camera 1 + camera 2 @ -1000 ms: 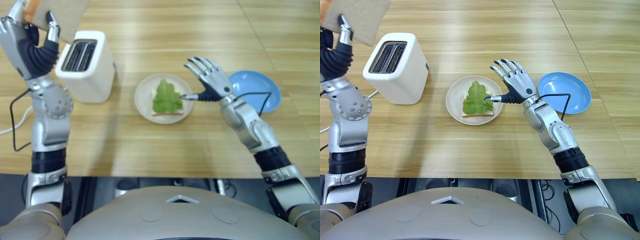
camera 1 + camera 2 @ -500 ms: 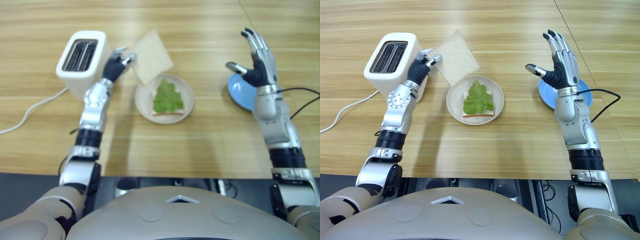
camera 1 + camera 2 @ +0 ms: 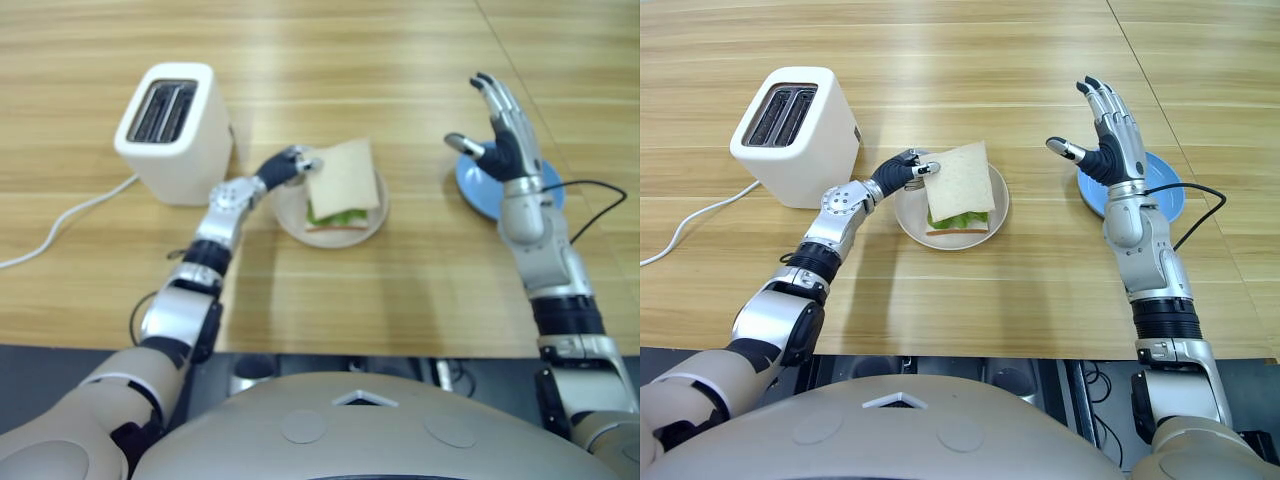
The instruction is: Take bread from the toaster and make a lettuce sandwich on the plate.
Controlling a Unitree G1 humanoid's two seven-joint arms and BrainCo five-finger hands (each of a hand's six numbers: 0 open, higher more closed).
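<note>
A slice of bread (image 3: 962, 181) lies over the lettuce (image 3: 962, 217) and the lower slice on the cream plate (image 3: 998, 221) at the table's middle. My left hand (image 3: 904, 170) is at the plate's left rim, its fingers pinching the top slice's left edge. Green lettuce shows only below the slice's near edge. The white toaster (image 3: 792, 135) stands to the left with empty slots. My right hand (image 3: 1107, 140) is raised, open, fingers spread, above the blue plate (image 3: 1159, 175).
The toaster's white cord (image 3: 685, 227) trails left across the wooden table. A black cable (image 3: 1200, 208) runs from my right wrist over the blue plate's near side. Bare table lies in front of the cream plate.
My left hand has carried the bread slice down from above the toaster onto the lettuce. My right hand withdrew from the plate to above the blue plate. The camera view stayed the same.
</note>
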